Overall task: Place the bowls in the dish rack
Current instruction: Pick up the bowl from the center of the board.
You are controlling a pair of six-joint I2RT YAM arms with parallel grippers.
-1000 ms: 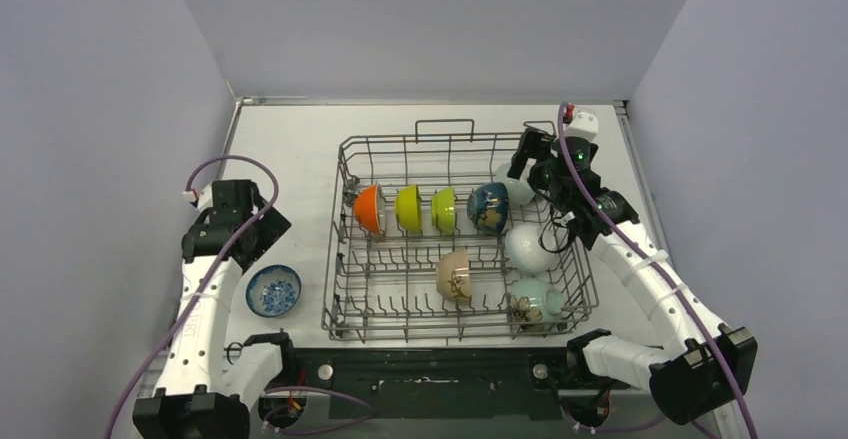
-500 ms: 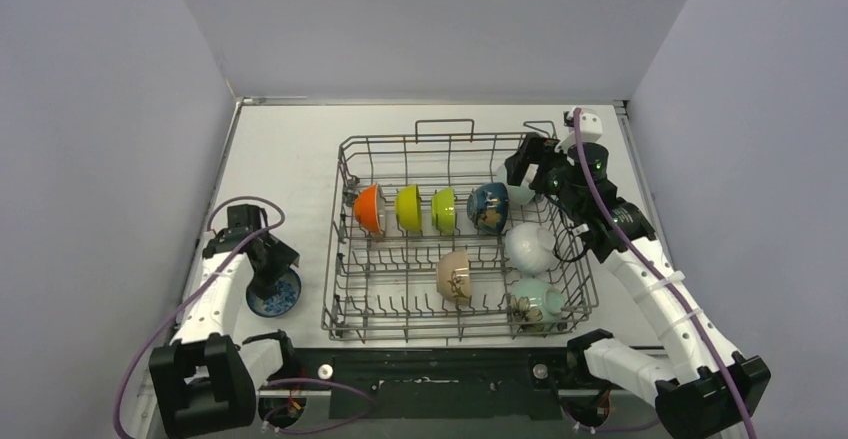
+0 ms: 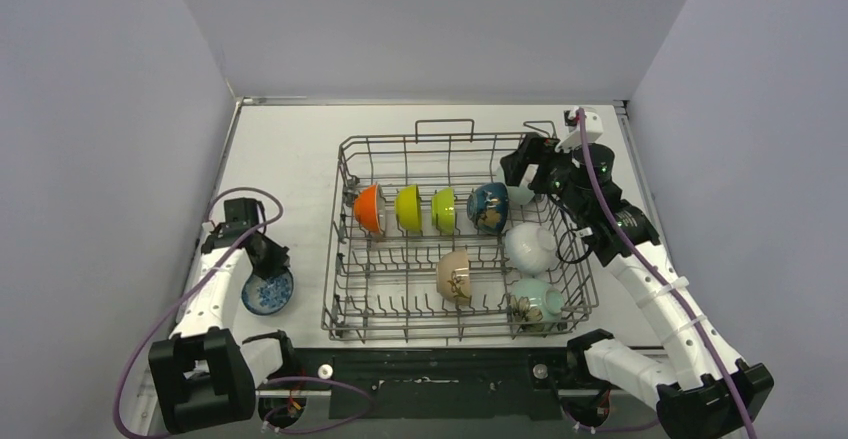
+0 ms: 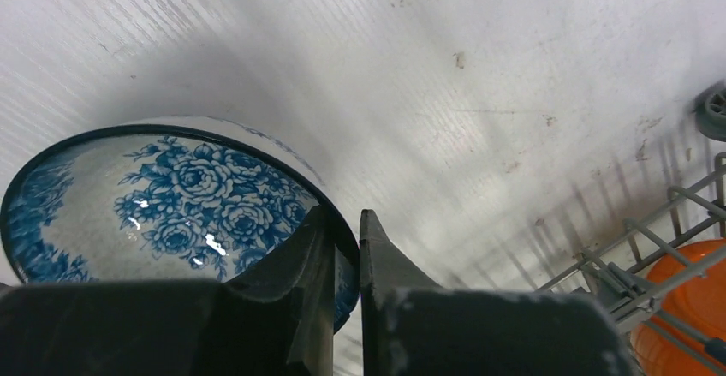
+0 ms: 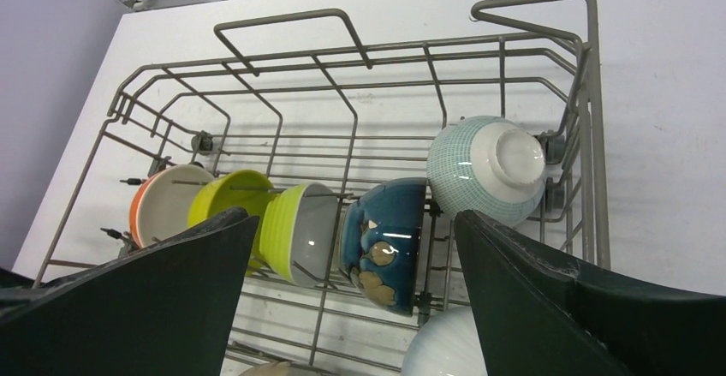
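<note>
The blue-patterned bowl (image 3: 266, 296) sits upright on the table left of the dish rack (image 3: 400, 143). My left gripper (image 3: 268, 265) is shut on its right rim; in the left wrist view one finger (image 4: 300, 260) is inside the bowl (image 4: 154, 205) and the other is outside. Several bowls stand in the rack: orange (image 3: 369, 208), yellow (image 3: 407, 207), lime (image 3: 443, 209), dark blue (image 3: 487, 207), beige (image 3: 454, 275), white (image 3: 530, 247), pale green (image 3: 536, 301). My right gripper (image 3: 519, 165) hangs open over the rack's far right corner, holding nothing, above a checked bowl (image 5: 488, 166).
The rack's handle loops (image 5: 282, 23) rise at its far side below the right gripper. Pale grey walls close in the table on three sides. Bare white table (image 3: 290, 149) lies left of and behind the rack. The arm bases stand along the near edge.
My left gripper came down and toward me onto the blue-patterned bowl and shut on its rim. My right gripper shifted slightly over the rack's far right corner, still open.
</note>
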